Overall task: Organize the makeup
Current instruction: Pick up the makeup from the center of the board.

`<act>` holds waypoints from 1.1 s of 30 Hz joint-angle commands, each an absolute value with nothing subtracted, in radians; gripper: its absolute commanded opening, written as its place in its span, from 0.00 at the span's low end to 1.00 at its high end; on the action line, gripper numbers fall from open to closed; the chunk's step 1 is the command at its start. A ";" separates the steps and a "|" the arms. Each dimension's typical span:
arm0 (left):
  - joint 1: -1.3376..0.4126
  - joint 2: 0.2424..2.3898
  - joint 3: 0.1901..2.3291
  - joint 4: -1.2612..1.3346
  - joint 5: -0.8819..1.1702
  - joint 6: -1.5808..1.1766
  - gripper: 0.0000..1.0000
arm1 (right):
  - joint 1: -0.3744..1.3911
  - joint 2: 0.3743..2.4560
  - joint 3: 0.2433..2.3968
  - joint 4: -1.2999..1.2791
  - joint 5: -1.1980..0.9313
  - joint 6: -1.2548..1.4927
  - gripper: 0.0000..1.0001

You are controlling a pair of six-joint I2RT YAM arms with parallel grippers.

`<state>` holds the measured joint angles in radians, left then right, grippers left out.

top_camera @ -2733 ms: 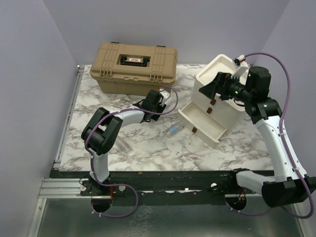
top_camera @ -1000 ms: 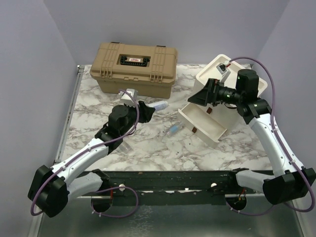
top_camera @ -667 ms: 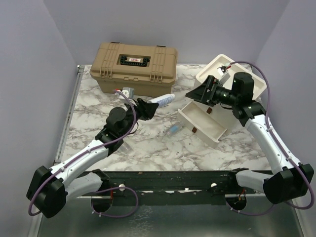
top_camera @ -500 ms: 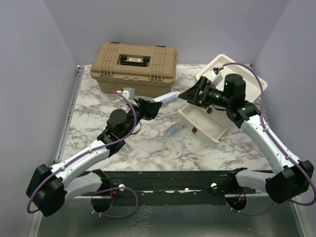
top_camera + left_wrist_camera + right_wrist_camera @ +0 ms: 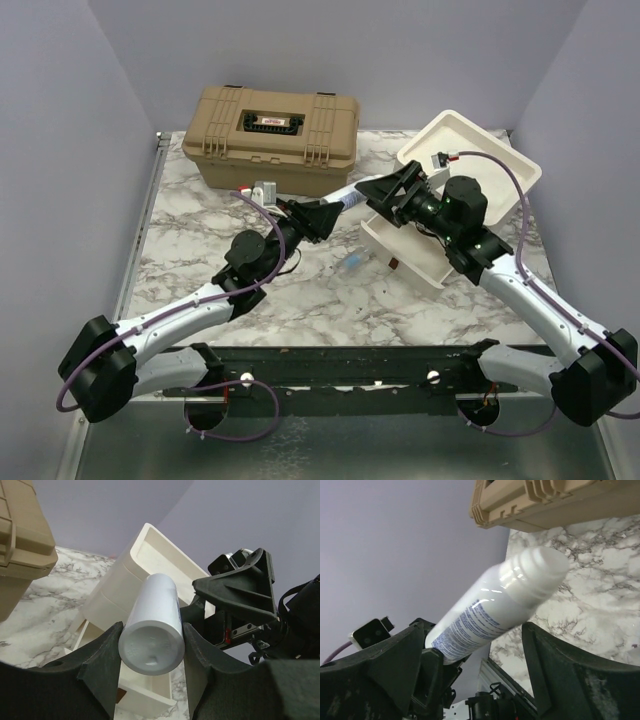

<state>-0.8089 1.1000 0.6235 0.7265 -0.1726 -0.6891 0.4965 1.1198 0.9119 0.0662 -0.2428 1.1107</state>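
Observation:
A pale cylindrical tube (image 5: 345,198) with blue print hangs above the table between both arms. My left gripper (image 5: 322,214) is shut on its flat base end, with the black fingers (image 5: 100,665) pressed against both sides of the tube (image 5: 152,630). My right gripper (image 5: 380,190) stands open around the ribbed cap end. In the right wrist view there are gaps between its fingers (image 5: 555,670) and the tube (image 5: 495,605). A tiny light-blue piece (image 5: 353,262) lies on the marble near the open drawer. No brushes show.
The white drawer box (image 5: 470,150) stands at the back right, tilted, with its lowest drawer (image 5: 415,255) pulled out toward the middle. A tan latched case (image 5: 270,135) sits at the back left. Purple walls close in three sides.
My left arm has carried the tube up and to the right. My right arm has swung left from the drawer box, so its jaws now flank the tube's cap end.

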 commanded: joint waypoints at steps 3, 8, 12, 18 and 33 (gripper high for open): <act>-0.841 1.124 0.611 0.900 -0.213 -0.742 0.00 | 0.521 1.132 0.868 0.242 -0.196 1.194 0.76; -0.842 1.128 0.601 0.937 -0.216 -0.758 0.00 | 0.532 1.129 0.858 0.260 -0.186 1.209 0.74; -0.844 1.134 0.596 0.955 -0.212 -0.769 0.00 | 0.534 1.137 0.865 0.263 -0.206 1.206 0.67; -0.844 1.149 0.598 0.990 -0.188 -0.785 0.00 | 0.544 1.151 0.873 0.277 -0.211 1.196 0.56; -0.844 1.178 0.606 1.020 -0.143 -0.810 0.00 | 0.545 1.166 0.889 0.275 -0.261 1.197 0.46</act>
<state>-0.8341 1.1770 0.5976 0.9218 -0.2028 -0.7815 0.5301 1.1511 0.8658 0.2596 -0.2127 1.2194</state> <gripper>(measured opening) 0.479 0.528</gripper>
